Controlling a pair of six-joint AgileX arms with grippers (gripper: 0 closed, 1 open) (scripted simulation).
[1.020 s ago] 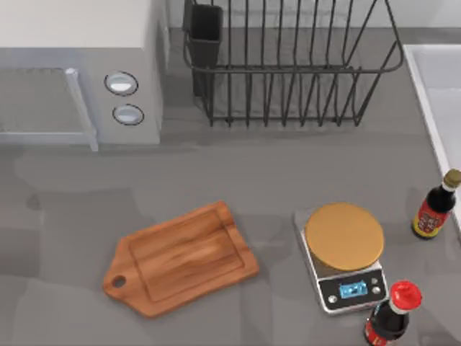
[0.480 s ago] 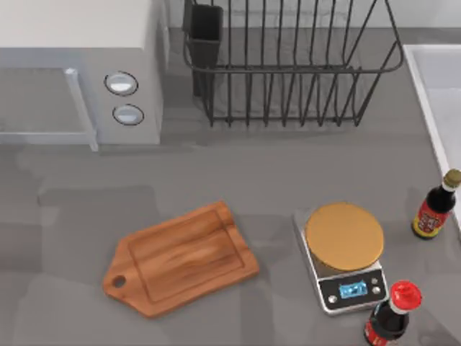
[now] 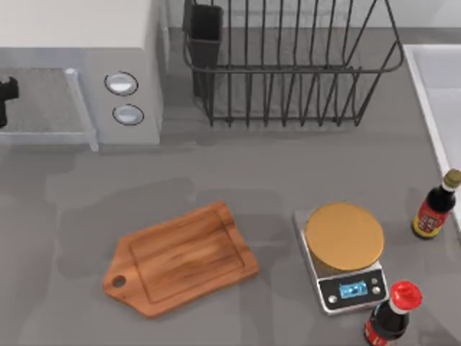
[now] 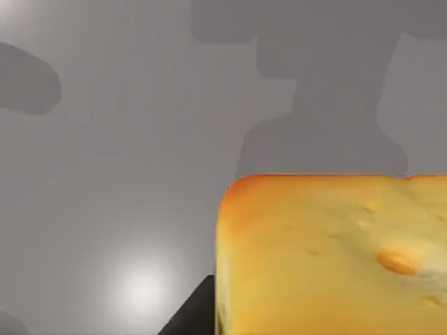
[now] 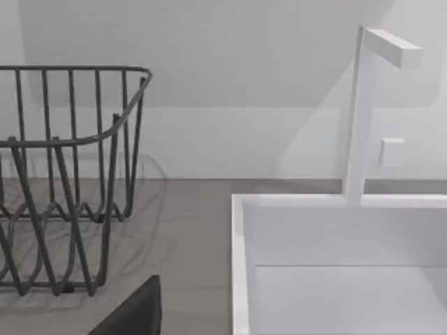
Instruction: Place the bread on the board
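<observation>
My left pincer (image 3: 6, 97) has just come into the top view's far left edge, clamped on the bread (image 4: 335, 258), well apart from the bare board (image 3: 180, 259), so carrying comes next.

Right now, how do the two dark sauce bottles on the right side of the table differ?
The front bottle has a big red cap and stands just in front of the scale, at the table's near edge. The far bottle has a small tan cap and stands by the sink. Both are dark, red-labelled and upright.
</observation>
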